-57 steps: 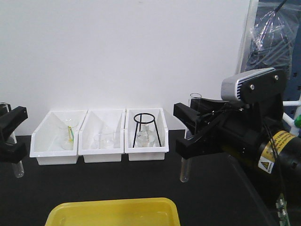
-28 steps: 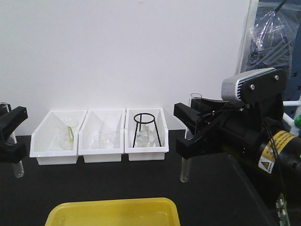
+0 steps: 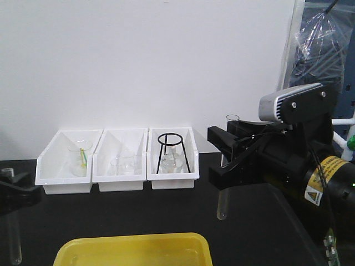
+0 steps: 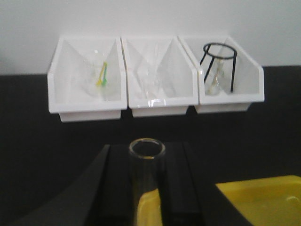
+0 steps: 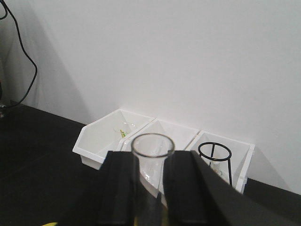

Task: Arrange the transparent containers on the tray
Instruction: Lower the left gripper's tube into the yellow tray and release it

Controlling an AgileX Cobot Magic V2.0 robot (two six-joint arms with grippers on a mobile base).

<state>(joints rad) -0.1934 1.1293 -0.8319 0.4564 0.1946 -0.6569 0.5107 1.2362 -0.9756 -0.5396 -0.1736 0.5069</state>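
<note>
Two clear glass test tubes are held upright, one in each gripper. My left gripper (image 3: 12, 191) sits low at the far left, shut on one test tube (image 3: 13, 244) that hangs beside the tray's left end. In the left wrist view that tube's open rim (image 4: 146, 148) shows between the black fingers (image 4: 115, 188), with yellow showing through the glass. My right gripper (image 3: 226, 160) is shut on the other test tube (image 3: 222, 208), above the table right of the yellow tray (image 3: 133, 248). Its rim (image 5: 153, 145) stands between the right fingers (image 5: 188, 188). The tray's corner (image 4: 263, 197) lies lower right of the left gripper.
Three white bins (image 3: 55, 152) line the back wall, holding squat beakers (image 3: 123, 164); the right bin holds a black ring stand (image 4: 232, 73). The right arm's bulky body and camera (image 3: 294, 102) fill the right side. A plastic bag (image 3: 319, 39) hangs behind.
My left gripper has dropped well down with its test tube, toward the table. The right gripper and its tube have stayed at about the same height.
</note>
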